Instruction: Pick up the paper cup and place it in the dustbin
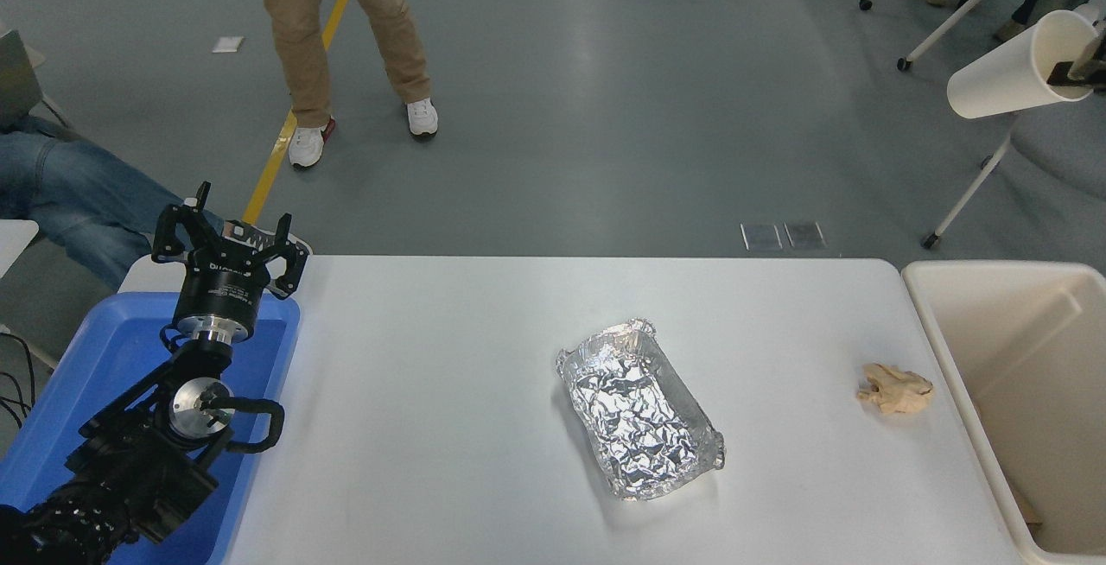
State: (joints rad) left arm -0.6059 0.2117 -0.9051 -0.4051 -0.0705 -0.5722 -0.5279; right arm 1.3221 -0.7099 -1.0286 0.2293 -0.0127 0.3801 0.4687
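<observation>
The off-white paper cup [1002, 77] hangs tilted in the air at the top right, high above the far end of the beige dustbin [942, 314] that stands at the table's right end. My right gripper [1073, 71] is shut on the paper cup's rim, with one finger inside the cup; most of the gripper is cut off by the picture's right edge. My left gripper [229, 232] is parked open at the lower left, above the blue tray.
A foil tray [638, 408] lies mid-table. A crumpled tan paper ball [895, 389] lies near the dustbin's left wall. A blue tray [104, 358] sits at the left edge. A person stands beyond the table; another's legs show at the left.
</observation>
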